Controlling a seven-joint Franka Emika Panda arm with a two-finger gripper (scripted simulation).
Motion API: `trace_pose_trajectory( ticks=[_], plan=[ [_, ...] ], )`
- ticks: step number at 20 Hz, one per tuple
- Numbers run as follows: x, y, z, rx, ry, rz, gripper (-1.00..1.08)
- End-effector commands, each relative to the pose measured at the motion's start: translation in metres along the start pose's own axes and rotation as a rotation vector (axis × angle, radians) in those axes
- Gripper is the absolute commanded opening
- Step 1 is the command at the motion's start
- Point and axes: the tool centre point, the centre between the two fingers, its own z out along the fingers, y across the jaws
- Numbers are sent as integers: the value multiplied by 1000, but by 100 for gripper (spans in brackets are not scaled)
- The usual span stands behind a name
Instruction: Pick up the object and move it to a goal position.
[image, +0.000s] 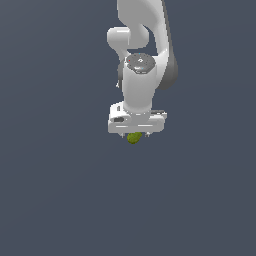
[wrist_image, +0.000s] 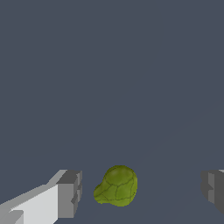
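Arm (image: 142, 55): white, glossy, rounded link housings with a dark grey band down the exterior view's right side; its upper part is cut off by the frame edge. Round grey cap with small red marks sits on top of the wrist joint. It points straight down over a flat, featureless slate-grey floor (image: 55, 200), no texture or seams visible.

Gripper (image: 134, 135): white boxy hand body, wide and flat. In the exterior view the body hides almost all of the fingers; only two tiny light grey nubs poke out under its lower edge. In the wrist view the fingers (wrist_image: 70, 194) show as blocky grey pads with stepped faces, one on a white finger body, the other cropped by the frame edge. Jaws stand wide apart, with clear gaps on both sides of the lump; holds nothing.

Object (wrist_image: 117, 186): small olive-green lump, roundish with a bulge to one side, matte, faceted surface crossed by thin dark lines. It sits between the two pads, closer to the white-bodied one, touching neither. In the exterior view it peeks out just below the hand body, near centre, partly hidden by it. Cannot tell from either view whether it rests on the floor.
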Motion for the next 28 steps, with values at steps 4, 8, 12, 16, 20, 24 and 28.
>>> trace_pose_trajectory(
  ticks=[4,8,12,16,20,24,28],
  plan=[
    [0,7,0,-1,1,15,100],
    [1,31,0,-6,7,70,100],
    [1,40,0,-8,9,88,100],
    [1,38,0,-8,8,89,100],
    [-1,36,3,-7,8,113,100],
    [-3,33,7,-5,7,155,100],
    [-8,29,12,-3,5,216,100]
  ],
)
